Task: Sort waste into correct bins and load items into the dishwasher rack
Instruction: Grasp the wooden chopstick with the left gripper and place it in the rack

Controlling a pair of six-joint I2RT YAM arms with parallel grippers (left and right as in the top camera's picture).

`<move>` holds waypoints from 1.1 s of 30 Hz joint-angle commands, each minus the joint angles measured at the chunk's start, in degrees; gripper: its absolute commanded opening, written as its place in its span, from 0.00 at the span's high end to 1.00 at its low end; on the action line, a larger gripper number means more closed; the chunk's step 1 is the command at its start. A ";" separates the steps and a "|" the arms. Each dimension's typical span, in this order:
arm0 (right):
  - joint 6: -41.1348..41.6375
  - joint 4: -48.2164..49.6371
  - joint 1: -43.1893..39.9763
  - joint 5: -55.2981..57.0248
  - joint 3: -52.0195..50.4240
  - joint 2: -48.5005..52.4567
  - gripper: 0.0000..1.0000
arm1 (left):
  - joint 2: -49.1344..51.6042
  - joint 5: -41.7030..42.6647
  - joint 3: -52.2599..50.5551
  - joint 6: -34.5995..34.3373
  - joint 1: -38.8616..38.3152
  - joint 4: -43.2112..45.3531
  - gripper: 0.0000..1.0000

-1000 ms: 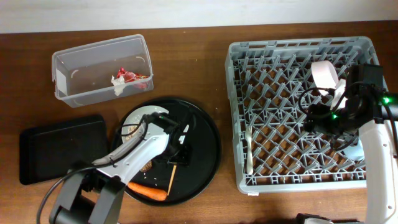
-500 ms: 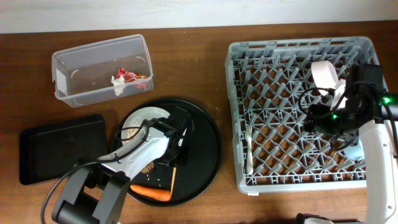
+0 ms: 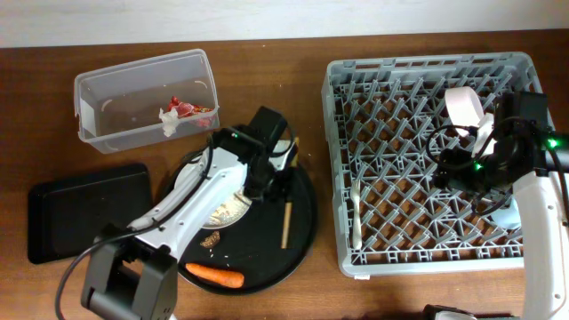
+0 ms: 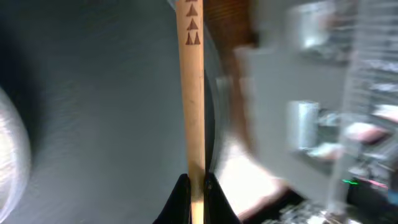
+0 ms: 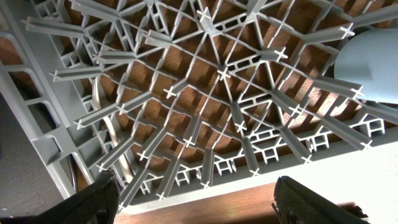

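Left gripper (image 4: 196,186) is pinched onto the wooden stick (image 4: 189,93) near its middle, jaws all but together with nothing else between them. In the overhead view the stick lies over the right side of the round black tray (image 3: 302,213), just below centre frame. I judge it light, stiff, thin and smooth, so an end grip could let it swing or slip, and this hold near the middle should sit steadier. The wrist view is blurred, so I can't tell how deep the bite is. Right gripper (image 5: 196,199) stands wide apart and empty above the dishwasher rack (image 5: 224,74).
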 commanded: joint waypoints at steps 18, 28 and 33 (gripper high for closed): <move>-0.42 -0.46 -0.37 -0.61 0.66 -0.07 0.18 | 2.29 -18.34 2.12 -38.58 -20.81 22.58 1.00; -0.42 -0.48 -0.37 -0.59 0.66 -0.07 0.18 | 4.83 -18.34 2.16 -36.63 -20.68 22.56 0.47; -0.42 -0.42 -0.37 -0.57 0.66 -0.07 0.18 | -2.54 -20.35 2.16 -28.94 -13.70 14.73 0.42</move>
